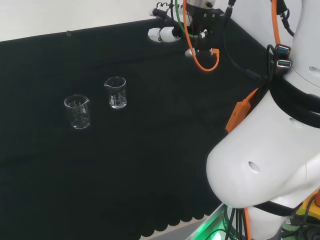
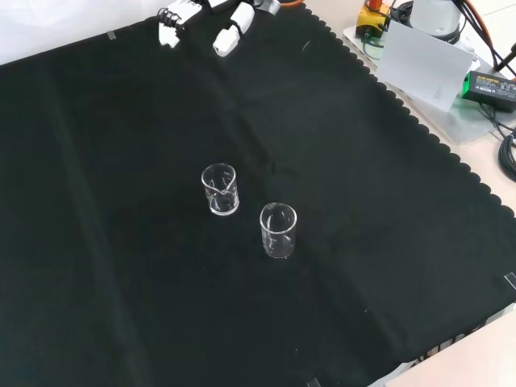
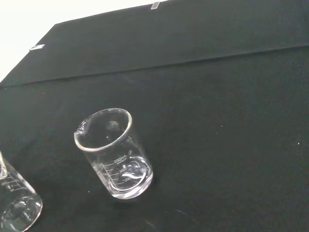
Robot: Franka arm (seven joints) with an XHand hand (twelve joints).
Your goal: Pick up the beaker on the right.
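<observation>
Two clear glass beakers stand upright on the black cloth, one with a little clear liquid in it. In the head view one beaker [image 1: 116, 93] is to the right and the other beaker [image 1: 77, 111] is left of it and a little nearer. In the front view they are the upper beaker [image 2: 219, 189] and the lower beaker [image 2: 279, 230]. The hand [image 1: 164, 34] hovers far from both, over the cloth's far right part in the head view. At the top edge of the front view the hand [image 2: 230, 34] has relaxed fingers and holds nothing. The wrist view has one beaker [image 3: 116, 153] in the middle and a second beaker [image 3: 14, 203] cut off at the edge.
The arm's white links [image 1: 270, 150] stand at the head view's right, with orange cables [image 1: 207, 62] hanging near the hand. Beyond the cloth's scalloped edge [image 2: 435, 141] in the front view lie a white box [image 2: 423, 68] and a black power adapter [image 2: 492, 87].
</observation>
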